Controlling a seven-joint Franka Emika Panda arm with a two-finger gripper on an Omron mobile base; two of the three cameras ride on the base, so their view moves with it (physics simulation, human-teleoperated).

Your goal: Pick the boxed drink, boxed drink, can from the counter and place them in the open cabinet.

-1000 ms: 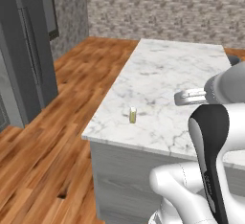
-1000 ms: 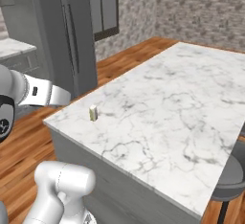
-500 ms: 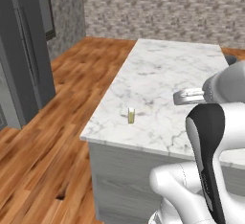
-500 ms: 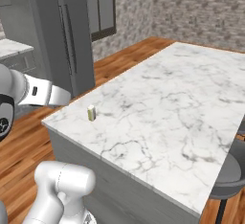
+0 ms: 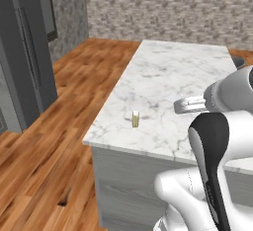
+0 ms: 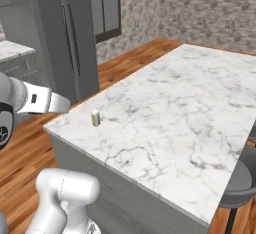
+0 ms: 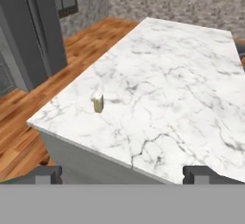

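One boxed drink (image 5: pixel 135 119) (image 6: pixel 95 118) (image 7: pixel 98 103), a small cream carton with yellowish sides, stands upright near the left front corner of the white marble counter (image 5: pixel 183 72) (image 6: pixel 200 108) (image 7: pixel 177 84). My gripper (image 7: pixel 124 175) hovers in front of the counter's near edge, above it and well short of the carton. Its dark fingertips (image 7: pixel 48 174) stand wide apart and open, with nothing between them. The carton lies ahead and a little to the left in the hand view. The can and the open cabinet are out of view.
A tall dark grey fridge-like unit (image 5: pixel 24 52) (image 6: pixel 75 33) stands left of the counter across the wooden floor (image 5: pixel 44 166). A grey stool (image 6: pixel 240 183) sits at the counter's right side. A stone wall (image 5: pixel 163 8) closes the back.
The whole picture has shifted slightly, so the base has moved a little. The carton stands where it was and the fingers stay wide open.
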